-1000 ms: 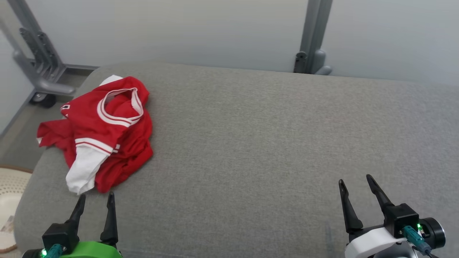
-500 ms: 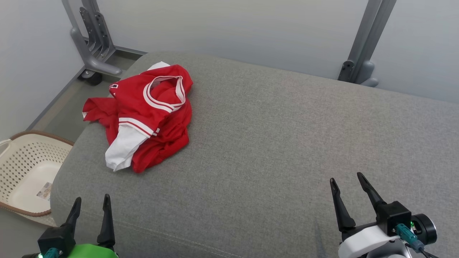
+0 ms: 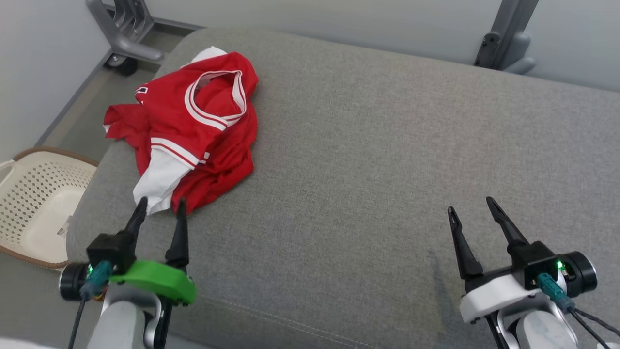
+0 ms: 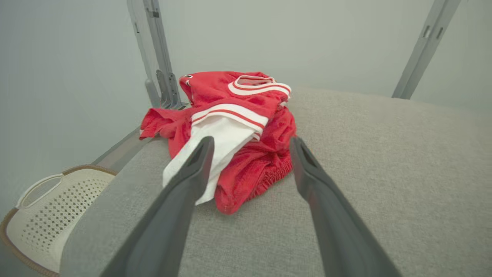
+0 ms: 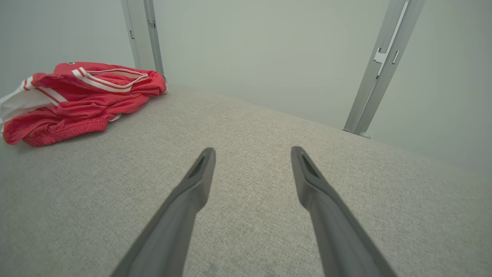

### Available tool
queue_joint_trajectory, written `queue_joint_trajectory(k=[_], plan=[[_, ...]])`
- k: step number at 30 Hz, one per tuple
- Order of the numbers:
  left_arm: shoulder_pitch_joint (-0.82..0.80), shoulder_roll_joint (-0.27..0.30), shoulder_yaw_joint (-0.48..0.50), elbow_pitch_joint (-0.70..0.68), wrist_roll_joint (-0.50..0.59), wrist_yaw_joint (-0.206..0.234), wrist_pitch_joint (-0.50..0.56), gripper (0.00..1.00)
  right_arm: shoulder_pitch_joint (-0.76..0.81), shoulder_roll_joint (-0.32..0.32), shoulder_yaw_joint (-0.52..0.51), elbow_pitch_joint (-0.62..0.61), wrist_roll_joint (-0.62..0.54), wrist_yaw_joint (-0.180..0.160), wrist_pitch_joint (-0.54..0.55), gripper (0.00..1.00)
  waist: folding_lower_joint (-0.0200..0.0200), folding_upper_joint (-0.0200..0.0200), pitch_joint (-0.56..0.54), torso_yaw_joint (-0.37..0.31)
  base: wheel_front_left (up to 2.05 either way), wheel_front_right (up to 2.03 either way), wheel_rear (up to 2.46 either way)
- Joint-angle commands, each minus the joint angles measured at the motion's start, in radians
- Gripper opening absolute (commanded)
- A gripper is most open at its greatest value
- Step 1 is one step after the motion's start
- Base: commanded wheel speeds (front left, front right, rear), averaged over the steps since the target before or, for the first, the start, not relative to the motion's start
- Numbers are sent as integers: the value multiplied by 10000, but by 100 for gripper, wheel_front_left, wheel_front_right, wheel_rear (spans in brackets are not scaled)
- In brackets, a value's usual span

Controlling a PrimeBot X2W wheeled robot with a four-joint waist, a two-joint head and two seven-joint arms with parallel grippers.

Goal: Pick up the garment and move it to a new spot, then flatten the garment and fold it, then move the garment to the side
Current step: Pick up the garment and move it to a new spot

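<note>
Garment crumpled — left gripper beside it, right gripper apart — both agape, empty.

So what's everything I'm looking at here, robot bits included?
garment: one, red with white trim, crumpled on the cushion's far left
cushion: one, grey fabric, in front of the robot
basket: one, cream with brown rim, on the floor left of the cushion
metal posts: two, grey, behind the cushion
left fingers: two, dark, open, tips by the garment's near edge
right fingers: two, dark, open, over bare cushion, near right
</note>
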State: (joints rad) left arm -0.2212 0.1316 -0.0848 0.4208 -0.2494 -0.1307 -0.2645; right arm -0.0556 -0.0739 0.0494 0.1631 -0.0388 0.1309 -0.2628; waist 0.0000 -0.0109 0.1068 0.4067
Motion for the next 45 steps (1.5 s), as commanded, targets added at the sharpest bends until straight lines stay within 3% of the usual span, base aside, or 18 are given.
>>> queue_joint_trajectory(k=[1,11,27,28,29,31,45], plan=[[-571,103,-273,288,-88,2,16,100,-245,-118,11,-65,-94,-3,-32,100,0,109,794,-147,0,0,0],[-3969,833,-910,3151,-322,5,259,100,-1239,-127,165,-563,-164,-3,-32,100,0,109,2398,-1143,0,0,0],[-5808,1745,-974,6570,-535,110,1235,100,-1732,72,363,-952,-76,-3,-32,100,0,109,2735,-2306,0,0,0],[-5841,1762,-998,6724,-536,103,1282,79,-1736,74,355,-958,-68,-3,-32,100,0,109,2735,-2362,0,0,0],[-5864,1797,-1026,6865,-541,94,1294,42,-1732,83,330,-965,-47,-3,-32,100,0,109,2730,-2412,0,0,0],[-5894,1848,-1066,7120,-566,76,1291,0,-1677,104,281,-963,-46,-3,-32,100,0,109,2691,-2487,0,0,0],[-5695,1712,-1536,7034,-816,1,273,0,-1155,210,86,-765,138,-3,-32,100,0,109,1565,-2616,0,0,0]])
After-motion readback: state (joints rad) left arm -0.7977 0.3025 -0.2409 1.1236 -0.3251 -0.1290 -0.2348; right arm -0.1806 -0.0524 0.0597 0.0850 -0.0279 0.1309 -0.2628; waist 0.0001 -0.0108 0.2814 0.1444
